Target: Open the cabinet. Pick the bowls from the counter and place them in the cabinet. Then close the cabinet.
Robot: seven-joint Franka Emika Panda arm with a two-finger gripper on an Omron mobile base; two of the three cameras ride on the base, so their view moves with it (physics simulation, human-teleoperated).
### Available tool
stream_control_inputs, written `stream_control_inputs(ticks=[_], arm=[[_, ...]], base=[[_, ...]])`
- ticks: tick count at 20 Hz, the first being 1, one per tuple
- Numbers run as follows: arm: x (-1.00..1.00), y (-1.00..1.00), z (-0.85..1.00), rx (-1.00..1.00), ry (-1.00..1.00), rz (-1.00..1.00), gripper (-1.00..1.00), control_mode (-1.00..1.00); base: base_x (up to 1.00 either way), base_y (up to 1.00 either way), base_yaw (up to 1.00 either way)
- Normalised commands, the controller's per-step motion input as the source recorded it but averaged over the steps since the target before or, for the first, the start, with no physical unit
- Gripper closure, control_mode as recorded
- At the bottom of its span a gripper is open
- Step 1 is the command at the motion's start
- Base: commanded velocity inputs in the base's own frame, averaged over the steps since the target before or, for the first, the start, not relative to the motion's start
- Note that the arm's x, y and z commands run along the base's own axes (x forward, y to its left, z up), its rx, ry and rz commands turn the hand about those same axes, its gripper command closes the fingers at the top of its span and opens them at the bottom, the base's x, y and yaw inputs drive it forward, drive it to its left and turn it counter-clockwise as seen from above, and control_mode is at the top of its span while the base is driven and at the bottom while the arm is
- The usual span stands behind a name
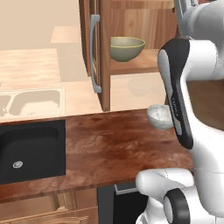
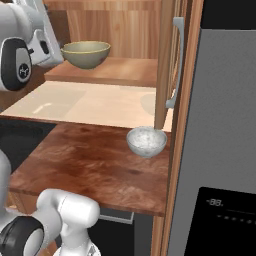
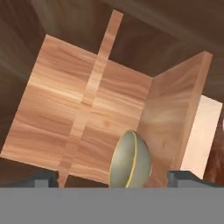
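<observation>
The cabinet (image 1: 105,52) stands open, and its left door swings out with a grey bar handle (image 1: 94,52). On its wooden shelf (image 2: 115,72) sits the olive-yellow bowl (image 1: 126,47) (image 2: 86,53). In the hand view that bowl (image 3: 130,159) lies close in front, between the two spread fingertips of my gripper (image 3: 114,179), which is open and apart from it. The white-grey bowl (image 1: 158,116) (image 2: 146,141) rests upright on the dark reddish counter (image 1: 109,144) (image 2: 85,165) below the cabinet, partly behind my arm in the left base view.
A black sink (image 1: 30,151) is inset at the counter's left. Beyond it lies a paler countertop with a beige sink (image 1: 35,100). The right cabinet door with its handle (image 2: 177,65) and a tall grey appliance (image 2: 220,125) close off the right side.
</observation>
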Motion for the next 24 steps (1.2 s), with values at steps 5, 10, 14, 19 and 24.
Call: stream_control_inputs(ticks=[5,10,14,19,24], arm=[[-1.0,-0.05,-0.69,0.0,0.44,-0.05,-1.0,-1.0],[-0.98,-0.05,-0.58,0.0,0.55,-0.05,-1.0,-1.0],[-0.74,-0.24,-0.82,0.0,0.27,-0.04,-1.0,-1.0],[-0.32,-0.2,-0.84,0.0,0.01,-0.05,-1.0,-1.0],[0.0,-0.14,-0.42,0.0,0.0,-0.18,-1.0,-1.0]], base=[[0.0,0.0,0.0],[0.0,0.0,0.0],[0.0,0.0,0.0],[0.0,0.0,0.0],[0.0,0.0,0.0]])
